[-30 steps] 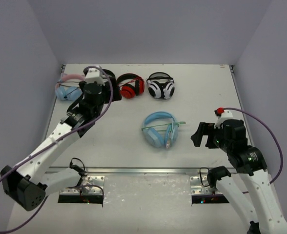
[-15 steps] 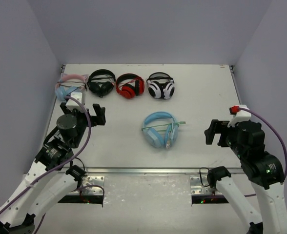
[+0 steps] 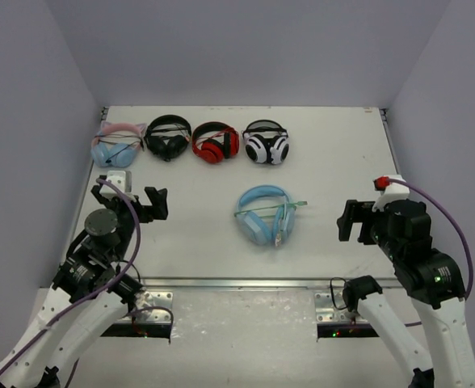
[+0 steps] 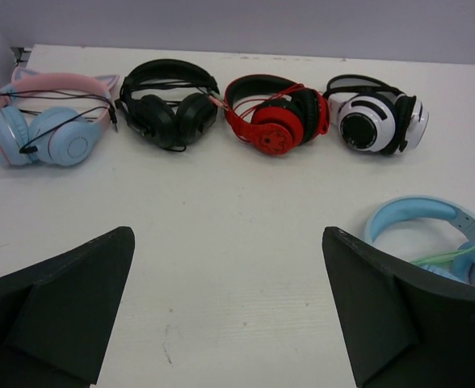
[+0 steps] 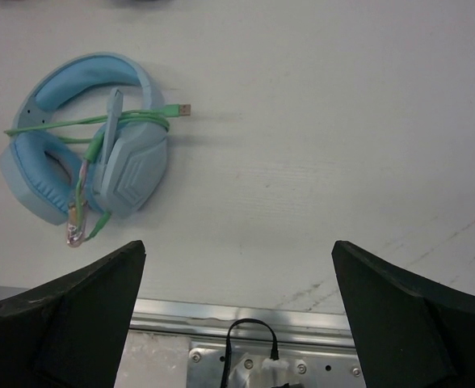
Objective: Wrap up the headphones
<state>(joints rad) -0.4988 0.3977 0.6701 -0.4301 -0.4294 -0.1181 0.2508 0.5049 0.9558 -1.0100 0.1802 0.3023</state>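
Observation:
The light-blue headphones (image 3: pixel 263 214) lie flat in the middle of the table, with the pale-green cable (image 5: pixel 132 121) looped across the headband and ear cups. They also show in the right wrist view (image 5: pixel 84 137) and at the right edge of the left wrist view (image 4: pixel 431 222). My left gripper (image 3: pixel 130 198) is open and empty at the left, well apart from them; in its own view (image 4: pixel 228 242) only bare table lies between the fingers. My right gripper (image 3: pixel 357 221) is open and empty to their right; in its own view (image 5: pixel 237 250) it is above the table's front edge.
Along the back stand a pale-blue pair with a pink cat-ear headband (image 3: pixel 115 144), a black pair (image 3: pixel 167 136), a red pair (image 3: pixel 215 141) and a white-and-black pair (image 3: pixel 266 144). A metal rail (image 3: pixel 237 283) runs along the near edge. Walls close the sides.
My left arm has pulled back from the black pair at the back to the near left, empty. My right arm has shifted a little to the right. The blue headphones have not moved.

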